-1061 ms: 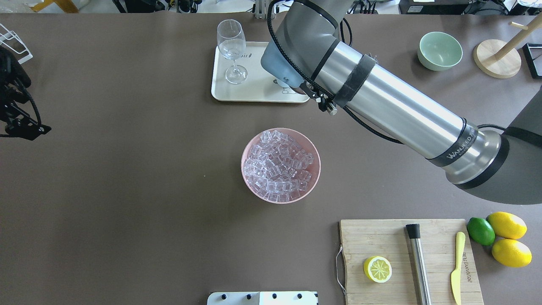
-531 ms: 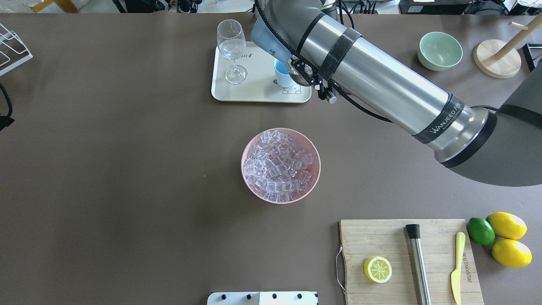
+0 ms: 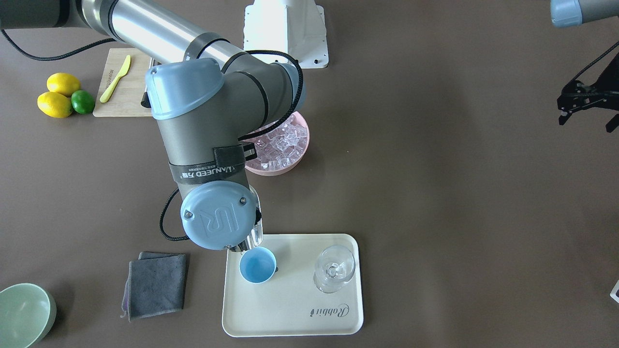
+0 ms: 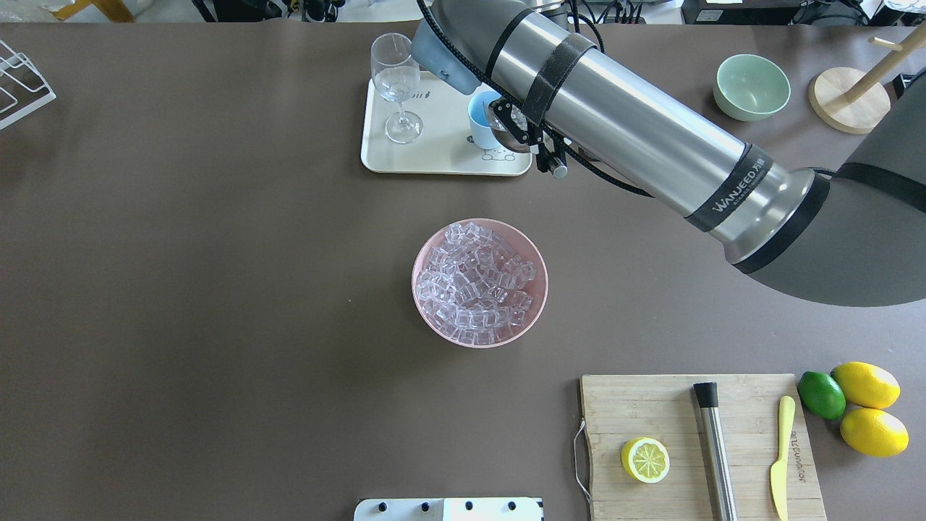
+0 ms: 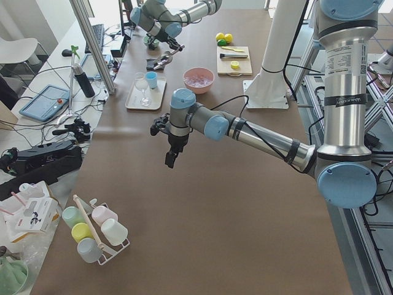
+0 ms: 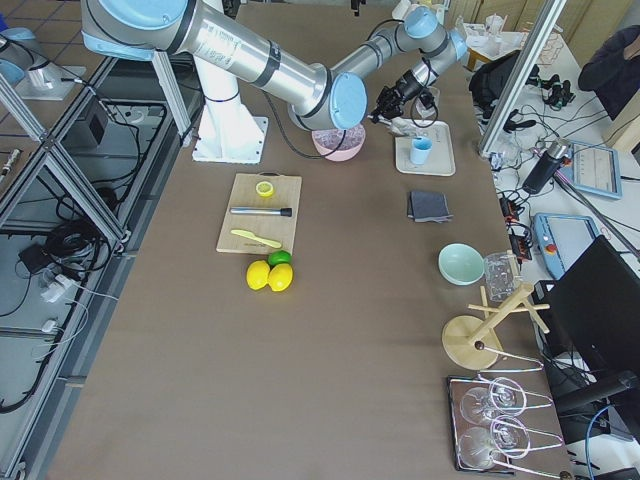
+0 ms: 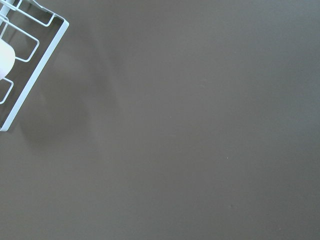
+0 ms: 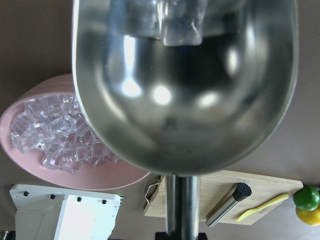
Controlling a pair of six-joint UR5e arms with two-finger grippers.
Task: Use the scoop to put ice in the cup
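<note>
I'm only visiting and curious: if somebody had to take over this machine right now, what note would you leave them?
Right gripper: shut on the shiny steel scoop, held in the air near the small light-blue cup on the cream tray.
Left gripper: off to the side, holding nothing; wide open.
Done: a few clear ice cubes are in the scoop; the rest lie in the pink bowl.
Left: tip them into the cup, which looks empty.
</note>
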